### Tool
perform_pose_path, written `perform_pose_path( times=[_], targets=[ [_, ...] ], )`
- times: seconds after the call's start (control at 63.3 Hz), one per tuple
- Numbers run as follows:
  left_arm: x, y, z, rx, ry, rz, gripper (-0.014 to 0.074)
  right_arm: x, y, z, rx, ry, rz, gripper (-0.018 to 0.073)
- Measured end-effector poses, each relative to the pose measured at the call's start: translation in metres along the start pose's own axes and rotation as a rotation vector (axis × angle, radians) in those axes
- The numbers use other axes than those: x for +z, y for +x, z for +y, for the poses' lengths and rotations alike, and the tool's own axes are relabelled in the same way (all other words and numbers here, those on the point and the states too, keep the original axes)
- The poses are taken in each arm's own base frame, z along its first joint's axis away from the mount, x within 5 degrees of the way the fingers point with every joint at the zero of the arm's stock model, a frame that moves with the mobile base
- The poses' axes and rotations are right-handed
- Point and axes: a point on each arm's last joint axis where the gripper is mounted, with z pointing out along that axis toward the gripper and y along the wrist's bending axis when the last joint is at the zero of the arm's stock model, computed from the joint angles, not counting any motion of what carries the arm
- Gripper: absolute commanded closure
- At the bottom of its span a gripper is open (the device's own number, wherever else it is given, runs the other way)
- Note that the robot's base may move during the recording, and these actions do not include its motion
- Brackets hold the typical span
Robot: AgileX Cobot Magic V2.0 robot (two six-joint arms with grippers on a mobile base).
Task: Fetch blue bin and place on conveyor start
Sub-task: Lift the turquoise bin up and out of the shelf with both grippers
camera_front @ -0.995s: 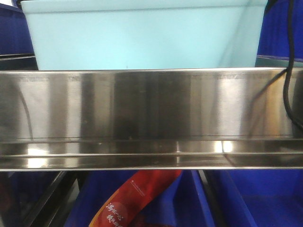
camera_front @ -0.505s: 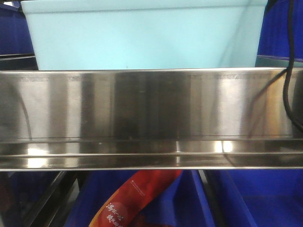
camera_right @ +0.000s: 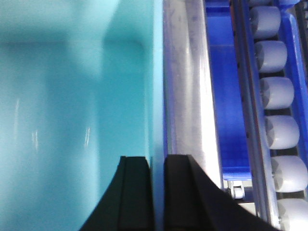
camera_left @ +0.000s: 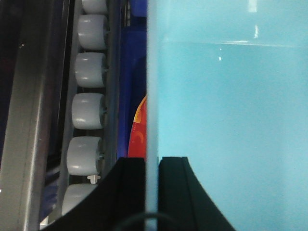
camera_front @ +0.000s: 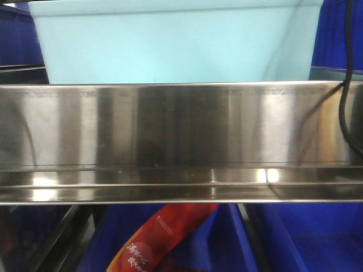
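Note:
The pale cyan blue bin point(camera_front: 170, 48) fills the top of the front view, just behind and above the stainless-steel shelf lip point(camera_front: 181, 124). My left gripper point(camera_left: 152, 166) is shut on the bin's left wall point(camera_left: 152, 96), one black finger outside, one inside; the bin's inside point(camera_left: 231, 120) fills the right of that view. My right gripper point(camera_right: 158, 168) is shut on the bin's right wall point(camera_right: 157, 86), with the bin's inside point(camera_right: 67, 120) to its left. The conveyor start is out of view.
Grey rollers point(camera_left: 86, 110) run along a rail left of the bin, and more rollers point(camera_right: 281, 130) along the right. Dark royal-blue bins point(camera_front: 306, 238) and a red packet point(camera_front: 164, 232) lie below the shelf. A black cable point(camera_front: 345, 85) hangs at the right.
The bin has shifted slightly to the right in the front view; the shelf and the things below it look the same.

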Motion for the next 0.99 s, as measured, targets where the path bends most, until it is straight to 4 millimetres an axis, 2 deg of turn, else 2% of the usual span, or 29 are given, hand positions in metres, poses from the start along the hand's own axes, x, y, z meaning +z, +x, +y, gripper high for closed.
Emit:
perform_pose_path(
  times=[0.095, 0.205, 0.3, 0.521, 0.695, 0.821, 0.995],
  targets=[
    [-0.001, 0.001, 0.000, -0.009, -0.003, 0.011, 0.0707, -0.002, 0.000, 0.000, -0.002, 0.002, -0.004, 0.0722],
    [-0.014, 0.003, 0.002, -0.016, 0.000, 0.003, 0.0707, -0.014, 0.000, 0.002, -0.012, 0.000, -0.030, 0.0722],
    [-0.037, 0.003, 0.005, -0.030, 0.012, -0.041, 0.0707, -0.031, 0.002, 0.002, -0.021, -0.006, -0.067, 0.0722],
    [-0.100, 0.004, 0.013, -0.035, 0.042, -0.185, 0.0707, -0.089, 0.011, 0.002, -0.042, -0.028, -0.206, 0.0722],
    [-0.141, 0.000, 0.012, -0.004, 0.020, -0.331, 0.0707, -0.127, 0.008, -0.002, -0.040, -0.041, -0.341, 0.0722],
    [-0.160, -0.005, 0.007, 0.015, 0.028, -0.427, 0.0707, -0.149, 0.003, -0.007, -0.032, -0.039, -0.436, 0.0722],
    [-0.173, -0.009, 0.006, 0.008, 0.048, -0.484, 0.0707, -0.161, 0.000, -0.010, -0.029, -0.033, -0.495, 0.0722]
  ],
)
